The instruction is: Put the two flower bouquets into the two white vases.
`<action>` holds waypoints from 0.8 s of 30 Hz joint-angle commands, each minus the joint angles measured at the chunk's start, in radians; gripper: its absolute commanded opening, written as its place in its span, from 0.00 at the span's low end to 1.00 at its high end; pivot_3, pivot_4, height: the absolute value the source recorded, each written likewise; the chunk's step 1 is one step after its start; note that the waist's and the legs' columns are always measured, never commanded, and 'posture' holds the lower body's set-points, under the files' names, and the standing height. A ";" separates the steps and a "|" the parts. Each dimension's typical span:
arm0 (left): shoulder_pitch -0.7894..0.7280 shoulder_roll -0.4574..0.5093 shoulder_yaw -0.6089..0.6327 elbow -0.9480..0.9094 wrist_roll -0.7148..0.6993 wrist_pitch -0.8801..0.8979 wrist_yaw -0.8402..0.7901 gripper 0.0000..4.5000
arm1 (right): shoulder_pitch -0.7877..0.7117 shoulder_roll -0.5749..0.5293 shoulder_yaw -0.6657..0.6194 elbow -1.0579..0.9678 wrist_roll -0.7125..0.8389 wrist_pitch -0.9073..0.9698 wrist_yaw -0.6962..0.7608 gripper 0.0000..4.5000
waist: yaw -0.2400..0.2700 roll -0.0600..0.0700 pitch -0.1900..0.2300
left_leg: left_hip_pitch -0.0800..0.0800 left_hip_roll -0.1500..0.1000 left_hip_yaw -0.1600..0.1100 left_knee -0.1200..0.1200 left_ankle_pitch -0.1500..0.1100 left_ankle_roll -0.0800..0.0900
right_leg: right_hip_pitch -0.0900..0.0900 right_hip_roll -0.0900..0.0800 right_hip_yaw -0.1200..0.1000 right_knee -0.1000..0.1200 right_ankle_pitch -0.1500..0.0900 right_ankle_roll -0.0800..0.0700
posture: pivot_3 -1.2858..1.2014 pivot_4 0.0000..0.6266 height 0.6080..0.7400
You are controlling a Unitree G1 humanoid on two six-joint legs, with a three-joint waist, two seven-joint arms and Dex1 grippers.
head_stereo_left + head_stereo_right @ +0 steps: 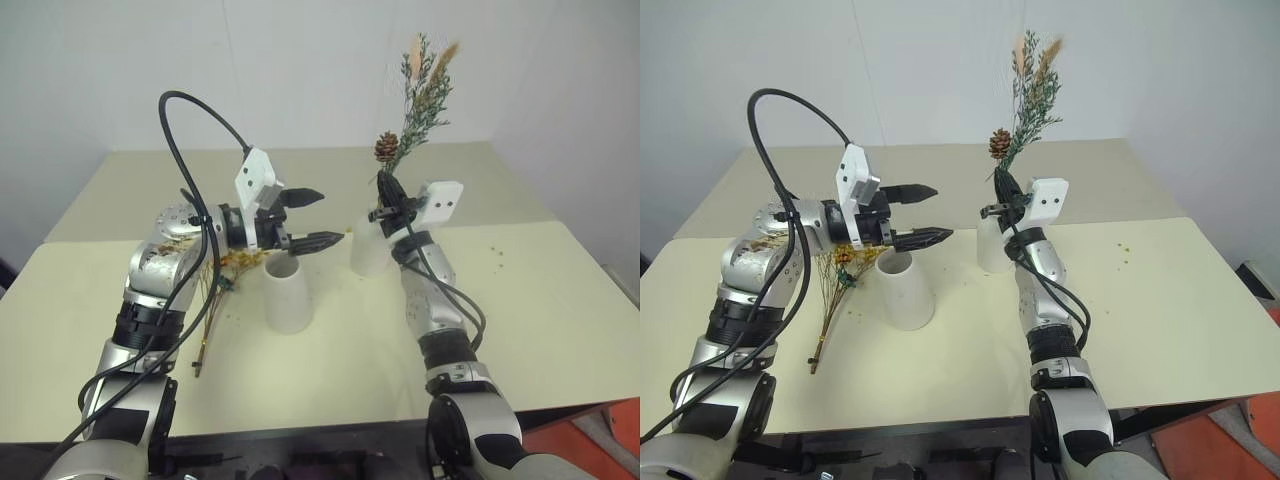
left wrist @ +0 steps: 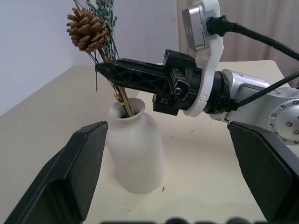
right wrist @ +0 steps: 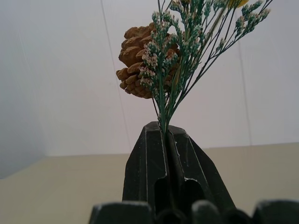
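Overhead, from the left eye view: the right gripper (image 1: 385, 187) is clamped on the stems of the grey-green sprig bunch (image 1: 418, 95), w/ pinecone and pink plume standing upright above the fingers. It sits just over the bottle-shaped vase (image 1: 368, 245), mid-table. The left gripper (image 1: 312, 218) points sideways toward the right arm, jaws spread wide, holding nothing, above and just beside the cone vase (image 1: 288, 293). The yellow bouquet (image 1: 222, 277) lies flat on the cream table (image 1: 520, 310) beneath the left arm, touching nothing else (stems point back toward the robot).

Right eye view: same layout; the cone vase stands empty, near the bottle-shaped vase but apart from it.

Left wrist view: the sprig bunch's stem ends reach into the narrow mouth of the bottle-shaped vase, the right gripper's closed fingers (image 2: 135, 74) pinching the stems just above the rim.

Right wrist view: black fingers pressed together on the stems; pinecone and green sprigs rise directly above the tips.
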 commanded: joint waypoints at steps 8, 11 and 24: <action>0.007 0.017 0.021 -0.035 0.000 -0.048 0.012 1.00 | -0.027 -0.010 0.032 0.082 -0.081 -0.173 -0.016 0.25 | -0.001 0.000 0.000 | 0.001 0.000 0.000 0.000 0.000 0.000 | 0.000 0.000 0.000 0.000 0.000 0.000 | 0.52 0.24 1.00; 0.017 0.021 0.021 -0.046 -0.005 -0.052 0.006 1.00 | -0.028 -0.014 0.033 0.092 -0.085 -0.186 -0.019 0.49 | -0.001 0.000 0.000 | 0.001 0.000 0.000 0.000 0.000 0.000 | 0.000 0.000 0.001 0.000 0.000 0.000 | 0.52 0.24 1.00; 0.015 0.012 0.008 -0.030 0.002 -0.060 0.010 1.00 | 0.028 -0.057 0.006 -0.006 -0.078 -0.140 -0.106 0.99 | -0.001 0.000 0.000 | 0.001 0.000 0.000 -0.001 0.000 0.000 | 0.001 0.000 0.001 0.000 0.000 0.000 | 0.52 0.24 1.00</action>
